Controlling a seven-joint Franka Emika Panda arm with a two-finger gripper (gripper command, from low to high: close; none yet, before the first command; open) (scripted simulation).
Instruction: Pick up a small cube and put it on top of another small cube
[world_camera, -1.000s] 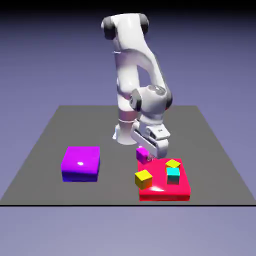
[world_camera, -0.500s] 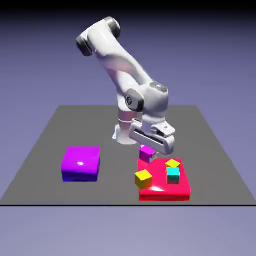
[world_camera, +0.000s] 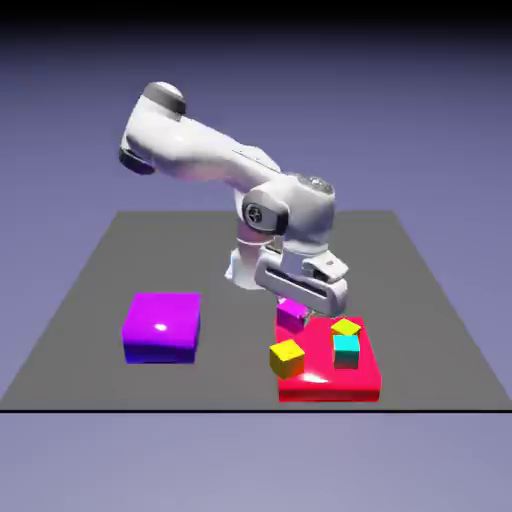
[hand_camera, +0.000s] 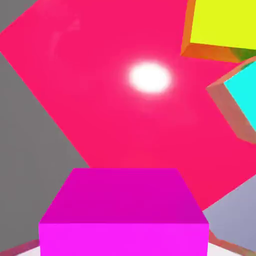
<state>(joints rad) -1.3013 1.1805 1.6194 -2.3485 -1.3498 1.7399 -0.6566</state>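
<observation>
Magenta small cube (world_camera: 291, 314) clamped in the claw (world_camera: 294, 306), above the far left corner of the glossy red slab (world_camera: 330, 385).

Matte and sharp-edged, the cube fills the bottom of the hand view (hand_camera: 123, 212), hiding the fingertips. Beneath the claw lies the shiny red slab with a bright glare spot. On it, just beyond the claw toward the camera, sit a yellow cube (world_camera: 287, 358), a cyan cube (world_camera: 346, 350) and a second yellow cube (world_camera: 346, 327). A large purple block (world_camera: 161, 326) rests well apart, to the exterior view's left, on the flat grey table (world_camera: 90, 270).

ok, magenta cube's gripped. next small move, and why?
Probably carry it toward the exterior view's right, over the cyan cube. The gripper holds the magenta cube above the red block's far-left corner, short of any small cube.
</observation>
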